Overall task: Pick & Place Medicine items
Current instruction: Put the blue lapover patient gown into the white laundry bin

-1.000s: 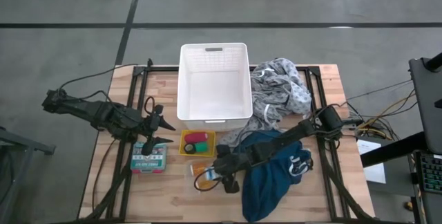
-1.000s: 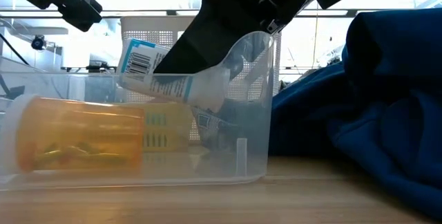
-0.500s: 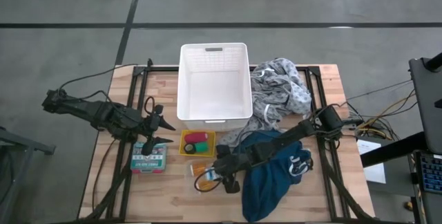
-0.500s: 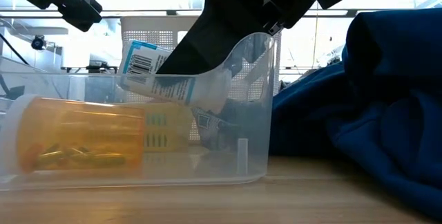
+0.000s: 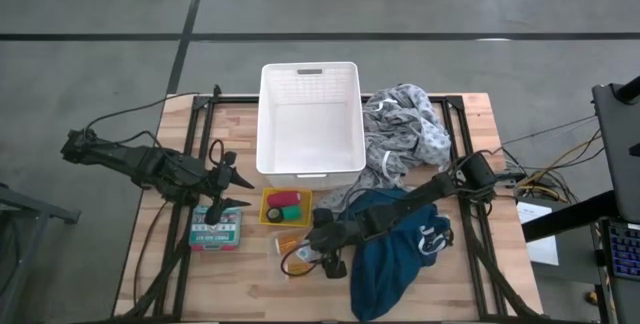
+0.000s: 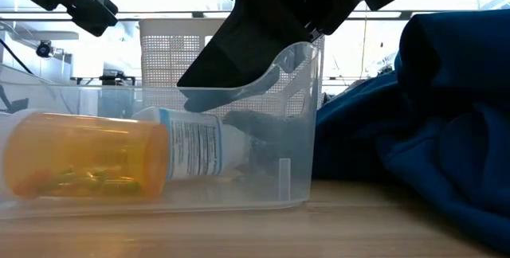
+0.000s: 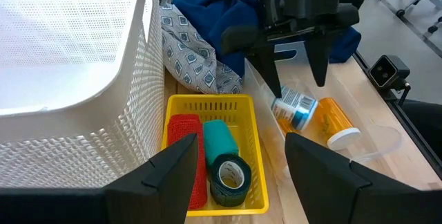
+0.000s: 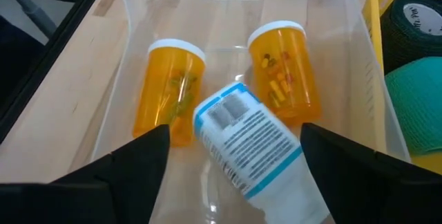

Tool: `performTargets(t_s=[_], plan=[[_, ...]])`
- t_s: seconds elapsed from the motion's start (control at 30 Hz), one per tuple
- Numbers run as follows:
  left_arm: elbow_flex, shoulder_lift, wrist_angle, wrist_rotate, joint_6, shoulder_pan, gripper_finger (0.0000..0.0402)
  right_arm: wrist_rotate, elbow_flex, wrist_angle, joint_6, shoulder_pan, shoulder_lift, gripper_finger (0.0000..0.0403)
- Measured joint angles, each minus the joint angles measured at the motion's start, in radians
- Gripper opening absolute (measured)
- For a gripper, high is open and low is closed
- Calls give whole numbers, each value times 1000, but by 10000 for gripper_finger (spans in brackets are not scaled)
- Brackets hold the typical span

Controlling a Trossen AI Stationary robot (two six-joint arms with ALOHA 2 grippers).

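A clear plastic bin (image 8: 117,79) near the table's front holds two orange pill bottles (image 8: 169,89) (image 8: 283,72) and the white labelled bottle (image 8: 248,141), which lies on its side on the bin floor (image 6: 199,142) beside an orange bottle (image 6: 80,154). My right gripper (image 8: 238,172) is open right above it, a finger on either side (image 5: 318,249). My left gripper (image 7: 238,182) (image 5: 235,192) hangs open beside the yellow basket (image 7: 257,148), where the pink-red cylinder (image 7: 183,148), a teal roll (image 7: 219,137) and the dark green roll (image 7: 228,179) lie.
A tall white perforated basket (image 5: 310,119) stands behind the yellow one. The grey patterned cloth (image 5: 405,129) and the teal-blue cloth (image 5: 400,249) are heaped on the table's right half, the blue one against the bin. A teal-and-white box (image 5: 215,229) lies under my left arm.
The white labelled bottle, tilted above the bin floor between my right gripper's fingers a second ago, has dropped and now lies flat on its side in the clear bin beside the orange bottle. Both arms have stayed in place.
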Motion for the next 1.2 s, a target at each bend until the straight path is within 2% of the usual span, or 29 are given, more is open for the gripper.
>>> performTargets(t_s=[0.17, 0.37, 0.67, 0.97, 1.2], plan=[[0, 0, 0, 0, 0, 0, 226, 0, 0, 1, -3, 0, 0, 327], [0, 0, 0, 0, 0, 0, 226, 2, 20, 0, -119, 3, -2, 318], [0, 0, 0, 0, 0, 0, 226, 22, 73, -40, -159, 15, -23, 295], [0, 0, -1, 0, 0, 0, 226, 28, 81, -130, -336, 59, -99, 255], [0, 0, -2, 0, 0, 0, 226, 27, 80, -216, -237, 83, -175, 230]])
